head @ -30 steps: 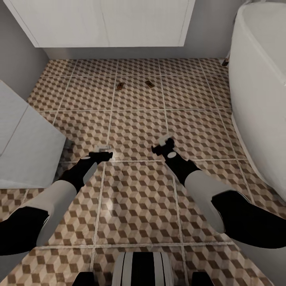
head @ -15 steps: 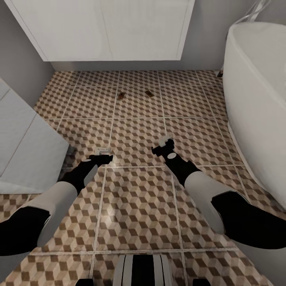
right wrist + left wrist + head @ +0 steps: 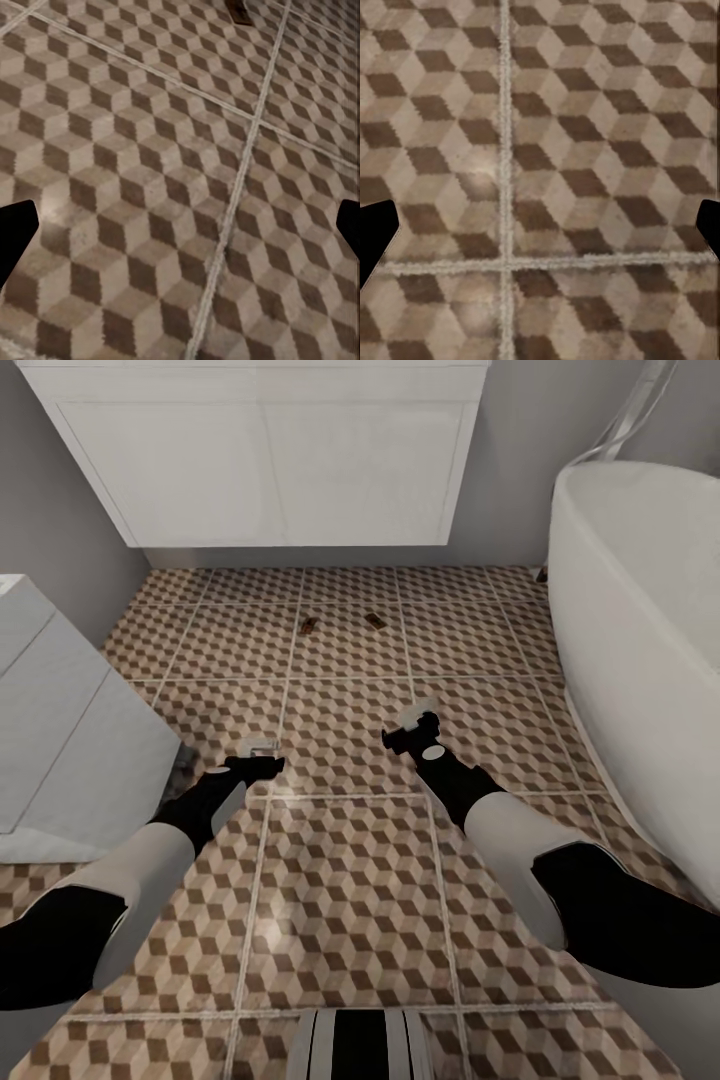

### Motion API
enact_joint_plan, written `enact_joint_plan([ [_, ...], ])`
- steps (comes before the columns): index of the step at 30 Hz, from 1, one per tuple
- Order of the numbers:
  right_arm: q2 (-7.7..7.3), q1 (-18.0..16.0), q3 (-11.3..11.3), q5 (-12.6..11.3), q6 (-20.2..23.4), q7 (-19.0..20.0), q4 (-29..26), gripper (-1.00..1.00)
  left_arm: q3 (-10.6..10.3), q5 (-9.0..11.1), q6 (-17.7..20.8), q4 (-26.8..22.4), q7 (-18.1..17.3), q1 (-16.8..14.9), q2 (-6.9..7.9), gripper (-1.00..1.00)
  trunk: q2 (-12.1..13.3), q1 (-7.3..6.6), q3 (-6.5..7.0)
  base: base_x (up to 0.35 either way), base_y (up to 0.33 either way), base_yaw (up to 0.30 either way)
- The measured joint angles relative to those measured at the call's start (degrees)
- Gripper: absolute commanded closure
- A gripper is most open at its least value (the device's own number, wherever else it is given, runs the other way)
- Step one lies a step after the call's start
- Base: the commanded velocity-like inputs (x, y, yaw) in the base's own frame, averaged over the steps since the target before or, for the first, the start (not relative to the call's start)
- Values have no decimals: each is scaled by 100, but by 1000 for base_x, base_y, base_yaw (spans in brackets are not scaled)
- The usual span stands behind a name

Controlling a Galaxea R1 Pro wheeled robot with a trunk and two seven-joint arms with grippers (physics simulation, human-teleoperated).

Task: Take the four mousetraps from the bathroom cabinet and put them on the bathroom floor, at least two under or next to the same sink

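Lying flat, both mousetraps (image 3: 308, 625) angle diagonally.

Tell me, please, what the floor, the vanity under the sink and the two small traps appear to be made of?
The patterned bathroom floor looks like glazed ceramic tile: grout lines, faint sheen. The white flat-fronted vanity unit seems matte painted board. The two small brown mousetraps look wooden, though they are too small to be sure.

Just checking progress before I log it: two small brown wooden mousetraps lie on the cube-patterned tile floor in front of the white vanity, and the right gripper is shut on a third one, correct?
Not quite. Two small brown wooden mousetraps do lie on the cube-patterned tile floor in front of the white vanity, but the right gripper holds nothing: the right wrist view shows its fingers spread wide over bare tile.
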Motion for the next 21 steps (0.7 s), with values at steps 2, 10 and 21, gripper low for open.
enact_joint_plan([
  [2, 0, 4, 0, -8, 0, 0, 2, -100, 0, 0, 0, 2, 0, 4, 0, -100, 3, -5, 47, 0, 0, 0],
  [10, -1, 9, 14, -28, -239, 9, 420, -100, -3, 1, -7, 3, -7, 154, -56, -100, 13, -26, 226, 0, 0, 0],
  [21, -1, 9, 7, -27, -856, 9, 867, -100, -1, 0, -17, -19, -3, 207, -111, -100, 28, -54, 470, 0, 0, 0],
])
